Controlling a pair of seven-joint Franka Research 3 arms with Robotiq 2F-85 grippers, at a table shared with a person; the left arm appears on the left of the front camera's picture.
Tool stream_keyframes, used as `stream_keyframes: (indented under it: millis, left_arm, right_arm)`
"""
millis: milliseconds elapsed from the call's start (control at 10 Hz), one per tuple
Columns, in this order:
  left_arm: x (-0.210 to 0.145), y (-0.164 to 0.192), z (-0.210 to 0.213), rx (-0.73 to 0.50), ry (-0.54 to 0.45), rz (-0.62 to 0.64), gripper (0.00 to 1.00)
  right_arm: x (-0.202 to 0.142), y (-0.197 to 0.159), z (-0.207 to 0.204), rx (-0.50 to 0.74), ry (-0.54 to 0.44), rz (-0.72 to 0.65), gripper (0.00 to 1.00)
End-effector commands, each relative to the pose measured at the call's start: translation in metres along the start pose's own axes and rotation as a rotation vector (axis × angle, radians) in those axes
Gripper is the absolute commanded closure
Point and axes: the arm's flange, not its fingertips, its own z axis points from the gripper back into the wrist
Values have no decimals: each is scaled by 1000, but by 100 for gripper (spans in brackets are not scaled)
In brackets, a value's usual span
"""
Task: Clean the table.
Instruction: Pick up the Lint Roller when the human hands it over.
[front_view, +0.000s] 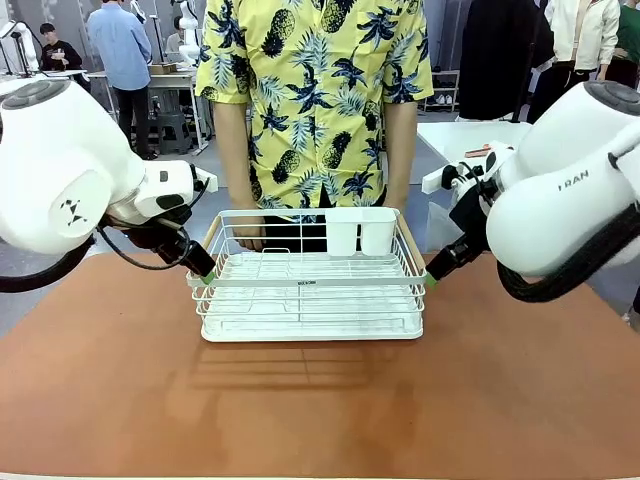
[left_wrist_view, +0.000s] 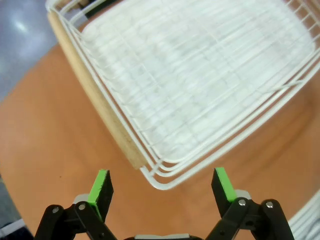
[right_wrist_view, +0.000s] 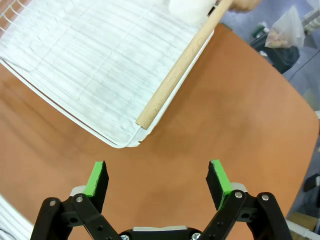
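Note:
The reddish-brown table (front_view: 320, 410) carries a white wire dish rack (front_view: 310, 283) with wooden side handles (left_wrist_view: 95, 102) and a white cup holder (front_view: 360, 232) at its far edge. My left gripper (front_view: 203, 272) sits at the rack's near-left corner. In the left wrist view that gripper (left_wrist_view: 161, 187) is open, and the rack corner (left_wrist_view: 160, 175) lies just beyond its green pads. My right gripper (front_view: 432, 277) is at the rack's right side, also open (right_wrist_view: 157, 177), a short way from the corner (right_wrist_view: 125, 142) and the wooden handle (right_wrist_view: 182, 65). Neither gripper holds anything.
A person in a yellow patterned shirt (front_view: 315, 90) stands at the far side with a hand (front_view: 245, 238) behind the rack's far-left rim. A white-topped table (front_view: 465, 135) stands behind on the right. Bare tabletop spreads in front of the rack.

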Motion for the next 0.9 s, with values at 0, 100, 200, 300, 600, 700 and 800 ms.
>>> stream_keyframes:
  millis: [0, 100, 200, 300, 600, 700, 800]
  left_arm:
    - [16, 33, 51, -207, 73, 77, 0]
    - [19, 47, 72, -321, 81, 113, 0]
    - [17, 67, 90, -424, 90, 146, 0]
    - [11, 87, 108, -548, 70, 218, 0]
    - [-25, 133, 151, -814, -125, 414, 0]
    - [-39, 145, 155, -847, -157, 490, 0]
    - [-54, 157, 162, -878, -208, 560, 0]
  right_arm:
    - [18, -38, 52, 182, 9, -139, 0]
    - [24, -53, 72, 259, 24, -209, 0]
    - [26, -67, 88, 355, 41, -273, 0]
    - [25, -85, 102, 454, 62, -344, 0]
    - [3, -144, 126, 751, 157, -599, 0]
    - [-5, -159, 132, 827, 151, -652, 0]
    - [-20, -176, 138, 861, 129, -699, 0]
